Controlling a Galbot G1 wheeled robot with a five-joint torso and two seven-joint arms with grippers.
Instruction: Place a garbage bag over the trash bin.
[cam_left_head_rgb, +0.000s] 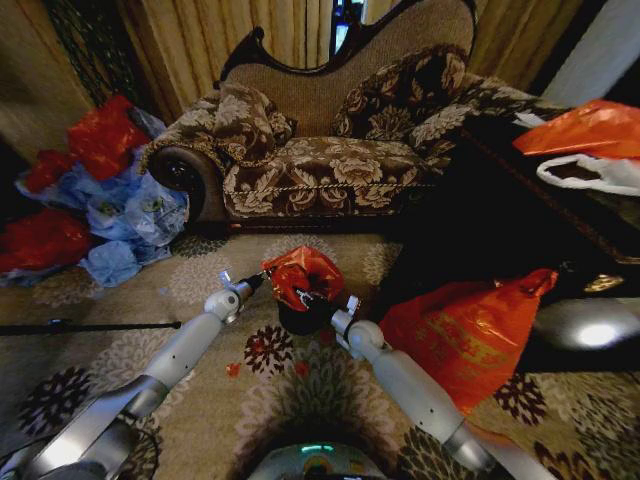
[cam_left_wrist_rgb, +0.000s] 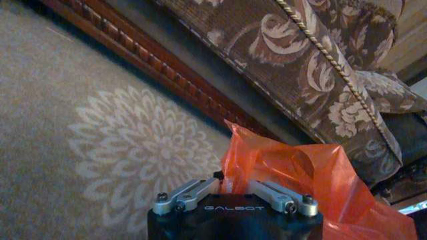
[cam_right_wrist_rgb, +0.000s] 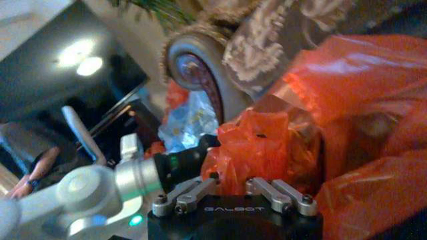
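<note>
Left gripper (cam_left_head_rgb: 258, 281) is clamped on one edge of the garbage bag (cam_left_head_rgb: 303, 273); right gripper (cam_left_head_rgb: 322, 308) is closing on the opposite edge, fingers not yet shut on the red film. This is evidently to keep the mouth spread above the trash bin (cam_left_head_rgb: 300, 318). The bin stands on the patterned carpet (cam_left_head_rgb: 200, 275) just before the sofa (cam_left_head_rgb: 320, 150), directly beneath the bag. Its interior is hidden. Bag appears not yet seated over the rim

The small black round trash bin (cam_left_head_rgb: 300, 320) is mostly covered by the crinkly glossy red plastic garbage bag (cam_left_head_rgb: 303, 273). The fingertips of both grippers are hidden inside the red plastic in the wrist views.
</note>
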